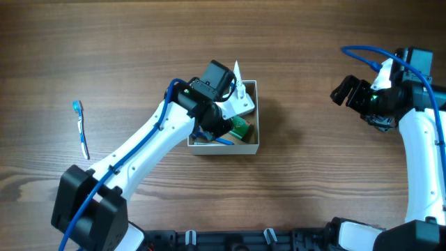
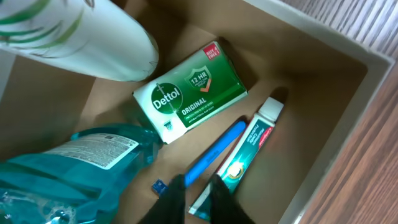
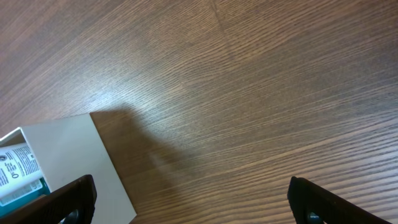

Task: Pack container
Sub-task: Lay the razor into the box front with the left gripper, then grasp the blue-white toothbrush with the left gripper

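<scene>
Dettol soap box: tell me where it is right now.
In the left wrist view the Dettol soap box lies flat on the floor of the container, between the white bottle and the blue razor.

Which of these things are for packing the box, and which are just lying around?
For the job: box; soap, toothpaste and blue bottle in it; white bottle; left gripper reaching in; probably the toothbrush on the table too.
Just there: right gripper, open, off to the side.
</scene>
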`<action>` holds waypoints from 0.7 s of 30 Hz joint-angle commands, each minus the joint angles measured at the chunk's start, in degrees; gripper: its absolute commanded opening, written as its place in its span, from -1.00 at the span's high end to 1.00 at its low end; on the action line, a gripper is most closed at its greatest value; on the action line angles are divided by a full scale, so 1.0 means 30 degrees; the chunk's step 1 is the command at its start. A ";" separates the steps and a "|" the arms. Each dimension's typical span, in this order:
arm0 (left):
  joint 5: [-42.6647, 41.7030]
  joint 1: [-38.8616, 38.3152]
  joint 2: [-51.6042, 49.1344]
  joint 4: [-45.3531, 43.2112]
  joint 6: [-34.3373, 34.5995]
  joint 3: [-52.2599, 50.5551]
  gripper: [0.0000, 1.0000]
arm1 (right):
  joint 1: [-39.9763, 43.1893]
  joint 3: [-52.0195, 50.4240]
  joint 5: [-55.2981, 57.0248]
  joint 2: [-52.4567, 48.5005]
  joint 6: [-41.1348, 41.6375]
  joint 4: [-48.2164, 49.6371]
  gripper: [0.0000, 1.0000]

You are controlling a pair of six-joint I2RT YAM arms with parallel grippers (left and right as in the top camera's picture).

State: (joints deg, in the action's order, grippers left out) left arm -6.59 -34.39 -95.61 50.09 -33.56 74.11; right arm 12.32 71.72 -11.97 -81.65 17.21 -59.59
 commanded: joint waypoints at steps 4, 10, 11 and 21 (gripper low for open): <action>0.3883 0.0204 0.3483 0.0444 0.3060 -0.0044 0.35 | 0.0029 0.0058 0.0255 -0.0109 -0.0401 -0.0007 -0.99; 0.7701 0.4874 0.7468 0.1683 0.8255 -0.0051 -0.18 | 0.0029 0.0058 0.0248 -0.0109 -0.0699 -0.0007 -1.00; 0.7635 0.6273 0.7577 0.1676 0.9027 -0.0051 -0.19 | 0.0029 0.0058 0.0248 -0.0109 -0.0707 -0.0007 -0.99; 0.2747 1.9460 0.1909 0.1042 1.2094 -0.0073 -0.75 | 0.0029 0.0058 0.0240 -0.0109 -0.0750 -0.0073 -0.99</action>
State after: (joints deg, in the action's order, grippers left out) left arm 7.33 18.33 -83.15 53.78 -0.82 74.06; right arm 12.32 71.72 -11.97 -81.67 16.14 -59.64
